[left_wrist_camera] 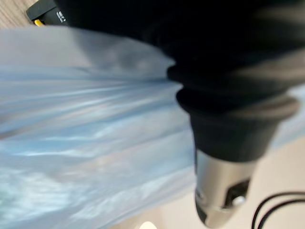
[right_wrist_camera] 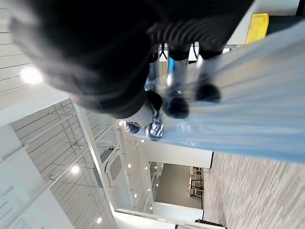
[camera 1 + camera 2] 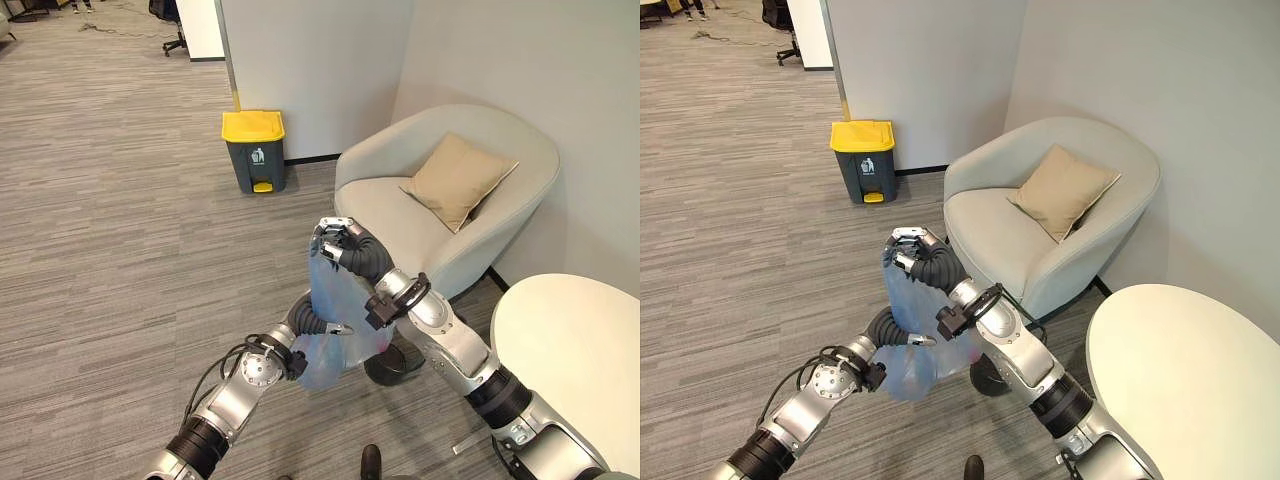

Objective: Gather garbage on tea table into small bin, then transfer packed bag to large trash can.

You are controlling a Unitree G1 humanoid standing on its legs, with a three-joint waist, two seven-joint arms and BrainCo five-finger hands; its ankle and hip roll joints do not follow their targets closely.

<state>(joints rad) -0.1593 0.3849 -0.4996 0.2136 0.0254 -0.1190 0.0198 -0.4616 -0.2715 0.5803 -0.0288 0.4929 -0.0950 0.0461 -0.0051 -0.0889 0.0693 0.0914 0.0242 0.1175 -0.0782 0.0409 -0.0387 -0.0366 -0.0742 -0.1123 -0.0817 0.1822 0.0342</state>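
Translucent blue garbage bag hangs in the air above the grey floor, held between the robot's two hands in the near middle of the scene. The right hand is at the bag's top, its dark-tipped fingers curled round the gathered plastic and pinching it, as the right wrist view shows from close by. The bag falls from that grip in long pleats and swells out at its lower end. The left hand is lower down, against the left side of the bag; its fingers are mostly hidden behind the plastic, so I cannot tell whether they are curled or straight. The left wrist view shows the pleated blue plastic right beside that hand's dark ribbed cover.

Far off to the left, against the white wall, stands the large trash can, dark grey with a yellow lid and a yellow pedal, its lid down. It is well apart from the bag. To the right of it is a beige armchair with a tan cushion leaning on its back. A round white table is at the near right. A small dark round base stands on the floor just behind the bag.
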